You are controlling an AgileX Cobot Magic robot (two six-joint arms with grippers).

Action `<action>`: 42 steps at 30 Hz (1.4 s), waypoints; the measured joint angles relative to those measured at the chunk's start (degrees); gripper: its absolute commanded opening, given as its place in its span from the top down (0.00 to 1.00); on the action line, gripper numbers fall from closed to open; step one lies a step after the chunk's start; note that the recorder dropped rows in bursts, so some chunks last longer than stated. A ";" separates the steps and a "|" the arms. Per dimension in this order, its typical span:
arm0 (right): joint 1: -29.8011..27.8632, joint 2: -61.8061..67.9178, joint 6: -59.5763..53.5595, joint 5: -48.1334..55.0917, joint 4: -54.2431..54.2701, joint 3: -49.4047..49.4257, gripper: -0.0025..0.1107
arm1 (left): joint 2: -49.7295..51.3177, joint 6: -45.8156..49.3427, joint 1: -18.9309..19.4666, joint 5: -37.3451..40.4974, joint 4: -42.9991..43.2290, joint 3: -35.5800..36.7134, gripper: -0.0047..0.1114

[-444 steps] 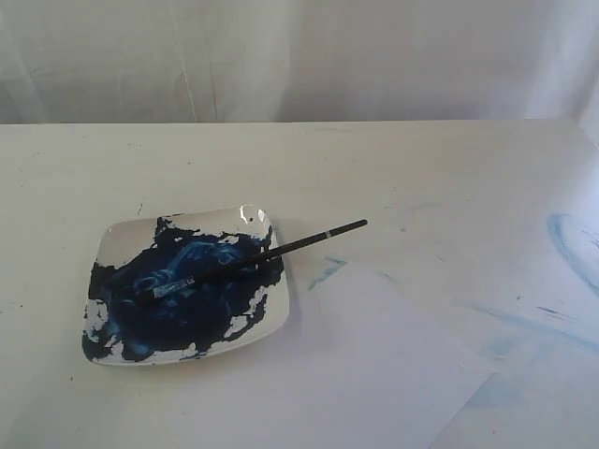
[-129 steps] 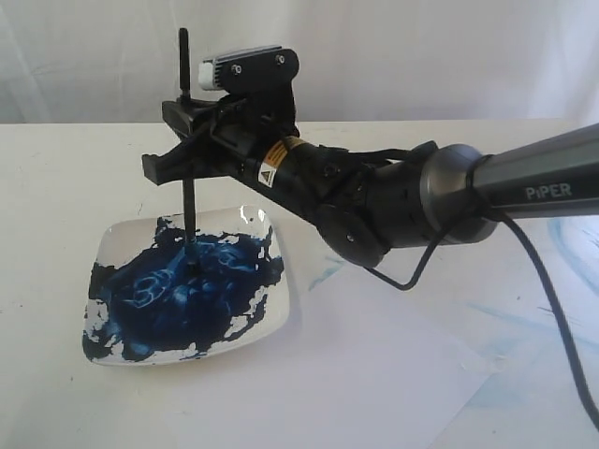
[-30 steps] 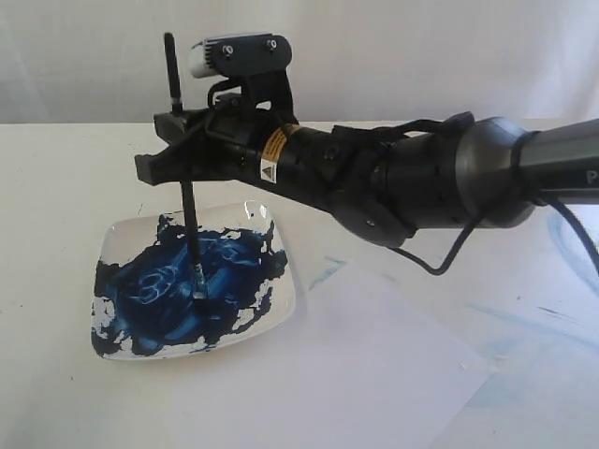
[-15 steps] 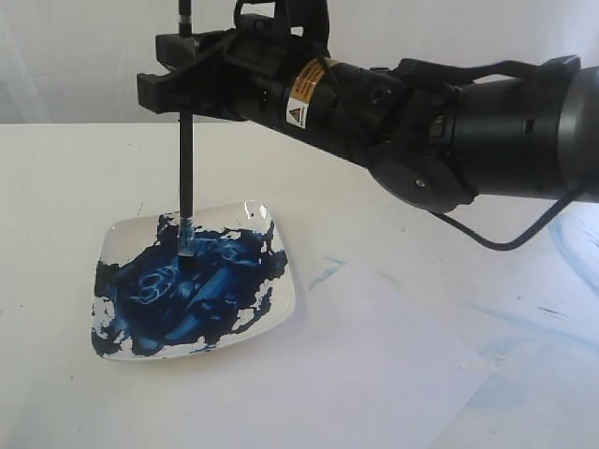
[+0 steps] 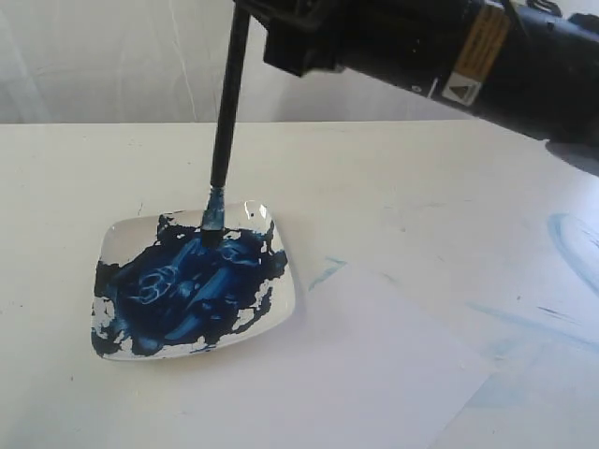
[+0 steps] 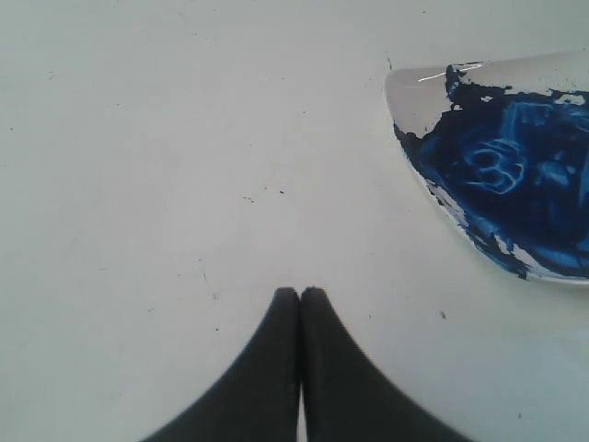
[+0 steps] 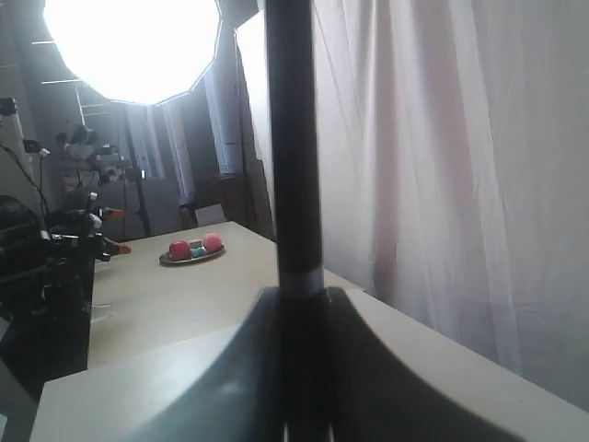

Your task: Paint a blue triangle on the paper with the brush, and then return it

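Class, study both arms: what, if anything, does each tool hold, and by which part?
The right tool grips the brush by its black handle, well above the bristles. The left tool is shut, holding nothing.

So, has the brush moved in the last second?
Yes. The brush has risen and shifted toward the dish's far rim; a second ago its tip was down at the dish's middle.

The exterior camera looks obliquely down at the dish (image 5: 120,236) on the desk (image 5: 421,178), the left wrist camera shares its edge from close above, and the right one faces level past the brush (image 7: 293,138).
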 measured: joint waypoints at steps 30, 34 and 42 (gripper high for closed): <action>-5.57 -17.07 -0.42 -5.59 -2.44 17.07 0.98 | 0.00 11.26 0.00 -6.82 0.90 0.10 0.96; -5.57 -17.07 -1.37 -5.59 -2.44 17.07 0.98 | 0.00 11.39 0.00 -18.50 0.90 0.10 0.96; -5.57 -17.07 -1.97 -5.59 -2.44 17.07 0.98 | 0.00 11.39 0.00 -29.56 0.90 0.10 0.96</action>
